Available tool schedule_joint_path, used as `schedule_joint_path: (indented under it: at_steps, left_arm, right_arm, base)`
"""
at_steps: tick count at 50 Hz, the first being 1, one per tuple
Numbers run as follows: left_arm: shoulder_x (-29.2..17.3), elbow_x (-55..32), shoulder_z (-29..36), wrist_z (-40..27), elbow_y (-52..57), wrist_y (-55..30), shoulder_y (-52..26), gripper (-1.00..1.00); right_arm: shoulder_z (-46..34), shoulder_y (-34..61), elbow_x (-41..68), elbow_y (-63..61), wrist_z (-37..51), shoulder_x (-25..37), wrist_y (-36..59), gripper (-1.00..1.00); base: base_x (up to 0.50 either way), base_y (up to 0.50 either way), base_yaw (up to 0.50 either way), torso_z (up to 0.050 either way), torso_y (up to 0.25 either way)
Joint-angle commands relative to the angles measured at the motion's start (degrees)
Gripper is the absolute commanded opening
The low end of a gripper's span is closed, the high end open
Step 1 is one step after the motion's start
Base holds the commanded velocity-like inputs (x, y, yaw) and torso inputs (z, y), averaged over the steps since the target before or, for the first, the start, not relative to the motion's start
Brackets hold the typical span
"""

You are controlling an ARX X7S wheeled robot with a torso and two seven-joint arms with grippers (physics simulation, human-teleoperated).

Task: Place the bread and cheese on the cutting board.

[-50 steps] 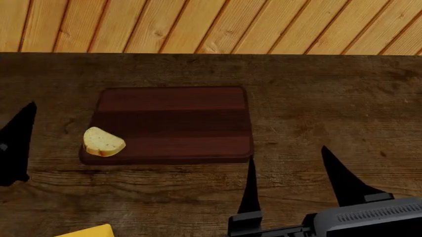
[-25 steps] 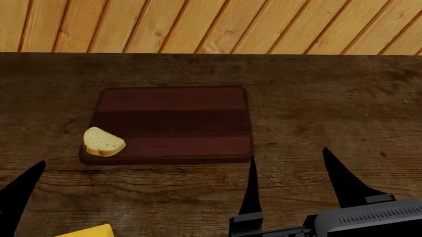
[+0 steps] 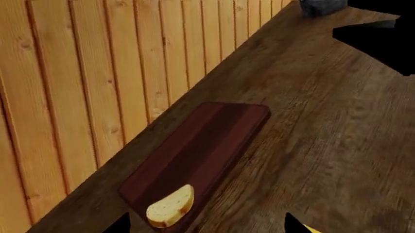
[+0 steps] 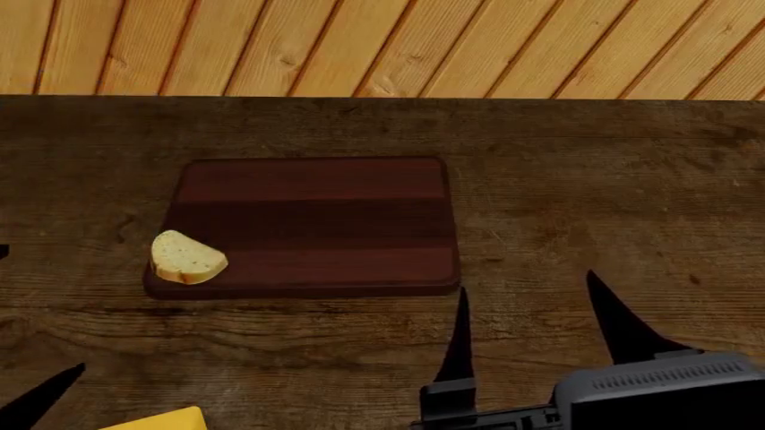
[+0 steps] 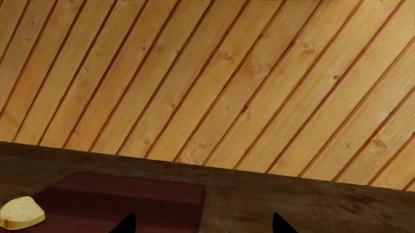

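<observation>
Left gripper [image 4: 21, 405]: over the last second it dropped from beside the board [image 4: 313, 226] toward the near left edge, closing on the cheese [image 4: 161, 420]; fingers spread, nothing held. Bread [image 4: 186, 258]: lay on the board's near-left corner, half the task apparently done. Right gripper [image 4: 532, 336]: open, empty, just short of the board.

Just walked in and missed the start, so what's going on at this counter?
A two-armed robot is putting food on the dark reddish-brown striped cutting board. The small half-round slice of pale bread already lies on the board's near left corner. The bright yellow cheese wedge sits on the brown wooden countertop, off the board. The right gripper hovers open and empty; the left gripper is barely visible near the cheese.
</observation>
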Motion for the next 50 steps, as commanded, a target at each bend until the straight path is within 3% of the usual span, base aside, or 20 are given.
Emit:
schedule_joint_path:
  at_steps: [1, 9, 17, 24, 50]
  left_arm:
    - [-3.74, 3.14, 3.03, 3.51, 4.28, -2.93, -0.51, 1.0]
    - [-4.39, 3.55, 5.48, 6.17, 8.24, -7.15, -3.84, 1.0]
    - [-0.53, 7.4, 10.48, 10.15, 7.03, -10.26, -7.4, 1.0]
    - [2.63, 10.69, 13.24, 11.2, 3.67, -8.08, -5.97, 1.0]
    - [7.26, 17.15, 17.66, 12.29, -5.18, -2.76, -2.24, 1.0]
  right_arm:
    - [-0.63, 0.23, -1.12, 0.97, 0.64, 0.23, 0.24, 1.0]
    - [-2.06, 0.82, -2.01, 2.97, 0.27, -0.19, -0.39, 1.0]
    - [-1.35, 0.85, -1.87, 1.94, 1.07, 0.23, 0.17, 1.0]
    - [-2.23, 1.24, -2.23, 3.11, 0.82, 0.04, -0.03, 1.0]
    - [-4.42, 2.27, -2.8, 5.42, 0.35, -0.46, -0.48, 1.0]
  base:
    - [0.0, 0.0, 0.0, 0.0, 0.0]
    - [0.0, 0.0, 0.0, 0.0, 0.0]
    - [0.0, 0.0, 0.0, 0.0, 0.0]
    - [0.0, 0.0, 0.0, 0.0, 0.0]
    - [0.0, 0.0, 0.0, 0.0, 0.0]
